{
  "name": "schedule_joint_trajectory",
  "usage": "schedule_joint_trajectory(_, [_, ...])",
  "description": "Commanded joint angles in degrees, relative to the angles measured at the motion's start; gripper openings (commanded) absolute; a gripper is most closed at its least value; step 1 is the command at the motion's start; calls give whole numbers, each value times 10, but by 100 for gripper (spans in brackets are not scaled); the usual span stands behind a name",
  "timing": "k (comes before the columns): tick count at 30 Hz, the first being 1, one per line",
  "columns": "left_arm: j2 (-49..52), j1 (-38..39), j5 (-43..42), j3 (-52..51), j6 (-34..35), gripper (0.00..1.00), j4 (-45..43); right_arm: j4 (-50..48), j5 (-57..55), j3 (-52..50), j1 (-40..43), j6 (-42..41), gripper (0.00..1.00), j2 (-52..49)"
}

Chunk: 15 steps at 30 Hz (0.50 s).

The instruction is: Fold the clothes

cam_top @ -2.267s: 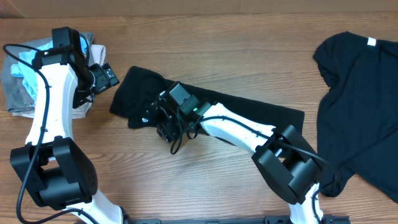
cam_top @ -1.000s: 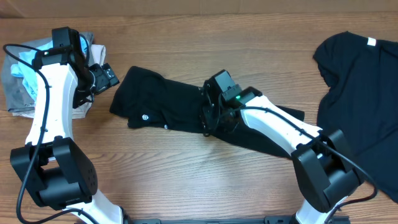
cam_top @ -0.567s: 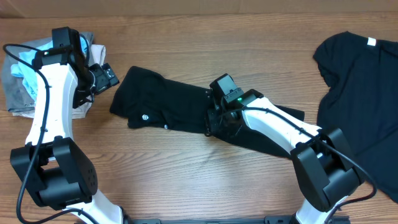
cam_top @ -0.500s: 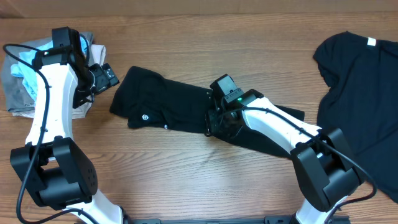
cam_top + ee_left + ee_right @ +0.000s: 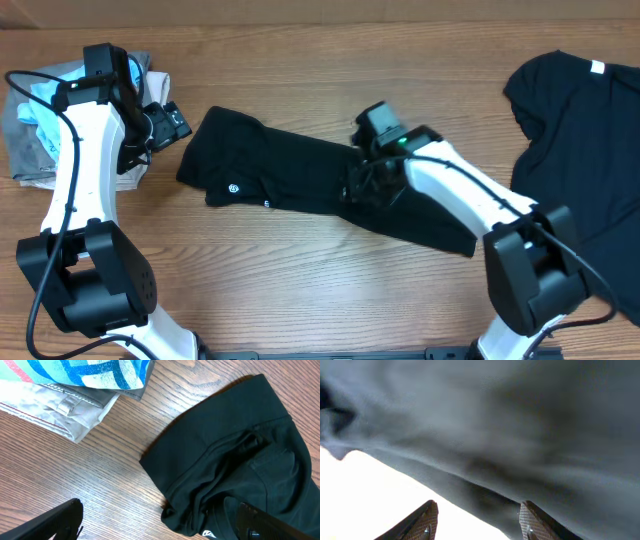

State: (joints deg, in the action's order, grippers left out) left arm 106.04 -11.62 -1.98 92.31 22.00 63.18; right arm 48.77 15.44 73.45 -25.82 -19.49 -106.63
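A pair of black trousers, folded into a long band, lies slantwise across the middle of the table, with a small round white logo (image 5: 233, 187) near its left end. My right gripper (image 5: 362, 190) points down onto the band's middle. In the right wrist view the right gripper (image 5: 479, 521) stands half open, its fingers (image 5: 426, 521) apart with the dark fabric's (image 5: 520, 435) edge running just ahead of them. My left gripper (image 5: 178, 124) hangs wide open beside the band's left end (image 5: 235, 460), holding nothing. A black T-shirt (image 5: 585, 150) lies spread at the far right.
A pile of other laundry sits at the far left: a blue striped cloth (image 5: 95, 372) on a beige garment (image 5: 55, 405), also seen from overhead as a grey and blue pile (image 5: 30, 130). Bare wood (image 5: 300, 290) lies in front of the band.
My right gripper has slid to the right along the folded black trousers, from near their middle toward their right half. The left arm has not moved.
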Motion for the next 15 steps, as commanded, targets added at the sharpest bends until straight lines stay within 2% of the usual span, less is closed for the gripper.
schedule_joint_trajectory(1, [-4, 3, -6, 7, -1, 100, 0, 21, -37, 8, 25, -3, 57, 18])
schedule_joint_trajectory(15, [-4, 3, -6, 7, -1, 100, 0, 40, -94, -35, 47, -21, 56, 17])
